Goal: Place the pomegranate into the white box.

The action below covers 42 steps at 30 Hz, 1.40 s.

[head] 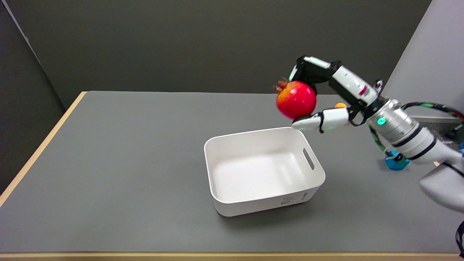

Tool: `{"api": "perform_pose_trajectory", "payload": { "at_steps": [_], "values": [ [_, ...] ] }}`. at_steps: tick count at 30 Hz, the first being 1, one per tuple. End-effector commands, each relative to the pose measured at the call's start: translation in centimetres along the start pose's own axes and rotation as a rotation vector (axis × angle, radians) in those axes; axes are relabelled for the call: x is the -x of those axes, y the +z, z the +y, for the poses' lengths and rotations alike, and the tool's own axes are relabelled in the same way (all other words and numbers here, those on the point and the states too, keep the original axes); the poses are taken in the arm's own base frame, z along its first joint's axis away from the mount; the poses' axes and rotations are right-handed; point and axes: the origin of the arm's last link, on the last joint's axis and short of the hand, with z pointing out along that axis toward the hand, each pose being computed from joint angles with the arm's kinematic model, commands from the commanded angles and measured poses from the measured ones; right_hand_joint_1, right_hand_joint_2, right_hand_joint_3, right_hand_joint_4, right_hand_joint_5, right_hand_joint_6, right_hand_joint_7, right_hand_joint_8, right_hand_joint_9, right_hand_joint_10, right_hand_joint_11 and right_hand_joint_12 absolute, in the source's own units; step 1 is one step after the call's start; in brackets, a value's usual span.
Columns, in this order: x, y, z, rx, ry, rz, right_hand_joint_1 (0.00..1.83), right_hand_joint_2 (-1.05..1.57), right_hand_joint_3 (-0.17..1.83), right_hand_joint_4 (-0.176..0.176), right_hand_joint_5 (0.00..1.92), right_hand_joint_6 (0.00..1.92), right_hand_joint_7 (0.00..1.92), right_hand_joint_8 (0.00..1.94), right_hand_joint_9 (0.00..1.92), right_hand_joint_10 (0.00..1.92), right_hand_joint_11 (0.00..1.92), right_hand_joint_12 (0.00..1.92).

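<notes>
The red pomegranate (296,99) hangs in the air, held by my right hand (324,92) between its upper fingers and the thumb below. It is above the far right corner of the white box (217,166), which stands open and empty near the middle of the grey table. The arm reaches in from the lower right.
A yellow duck (340,105) is mostly hidden behind the hand, beyond the box. A blue cube (396,163) sits right of the box, partly covered by the forearm. The table's tan edges run along the left, right and front.
</notes>
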Motion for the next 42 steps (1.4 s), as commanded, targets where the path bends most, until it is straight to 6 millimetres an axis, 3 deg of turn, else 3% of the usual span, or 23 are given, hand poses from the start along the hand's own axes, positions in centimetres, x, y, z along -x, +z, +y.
{"api": "perform_pose_trajectory", "payload": {
  "at_steps": [1, 16, 18, 20, 22, 25, 29, 35, 37, 39, 42],
  "values": [
    [6.4, -1.3, -2.3, 0.040, 0.058, -0.044, 1.34, 1.03, 0.40, -0.132, 0.62, 1.56, 0.83, 1.31, 0.81, 1.46, 0.85, 1.87],
    [6.1, -2.6, -1.0, 0.047, 0.094, 0.019, 1.33, 1.03, 0.41, -0.119, 0.62, 1.55, 0.83, 1.32, 0.79, 1.50, 0.81, 1.92],
    [6.3, -3.0, -0.6, 0.061, 0.143, 0.042, 1.16, 1.06, 0.39, -0.063, 0.63, 1.49, 0.87, 1.33, 0.81, 1.40, 0.71, 1.92],
    [6.6, -3.2, -0.6, 0.062, 0.184, 0.061, 0.55, 0.72, 0.90, 0.082, 0.38, 0.75, 0.57, 0.65, 0.52, 1.10, 0.49, 1.88],
    [6.7, -3.2, -0.5, 0.067, 0.211, 0.076, 0.40, 0.70, 0.86, 0.082, 0.31, 0.58, 0.48, 0.51, 0.39, 0.96, 0.48, 1.67],
    [6.7, -3.2, -0.5, 0.067, 0.214, 0.075, 0.25, 0.61, 0.96, 0.083, 0.22, 0.48, 0.25, 0.35, 0.15, 0.69, 0.19, 1.33],
    [6.4, -2.9, -0.7, 0.041, 0.209, 0.093, 0.27, 0.66, 0.82, 0.078, 0.21, 0.42, 0.21, 0.30, 0.09, 0.64, 0.09, 1.26],
    [6.0, -2.4, -0.9, 0.020, 0.204, 0.116, 0.26, 0.61, 0.83, 0.074, 0.14, 0.35, 0.13, 0.25, 0.03, 0.57, 0.00, 1.18],
    [5.7, -2.3, -0.8, 0.020, 0.207, 0.129, 0.37, 0.57, 0.99, 0.076, 0.07, 0.44, 0.06, 0.32, 0.00, 0.47, 0.03, 0.97],
    [5.0, -2.1, -1.0, -0.004, 0.213, 0.171, 0.25, 0.54, 0.94, 0.075, 0.09, 0.40, 0.08, 0.28, 0.02, 0.44, 0.00, 1.03],
    [3.9, -1.6, -1.4, -0.050, 0.227, 0.245, 0.25, 0.54, 0.94, 0.074, 0.07, 0.39, 0.07, 0.26, 0.02, 0.37, 0.00, 0.99]
  ]
}}
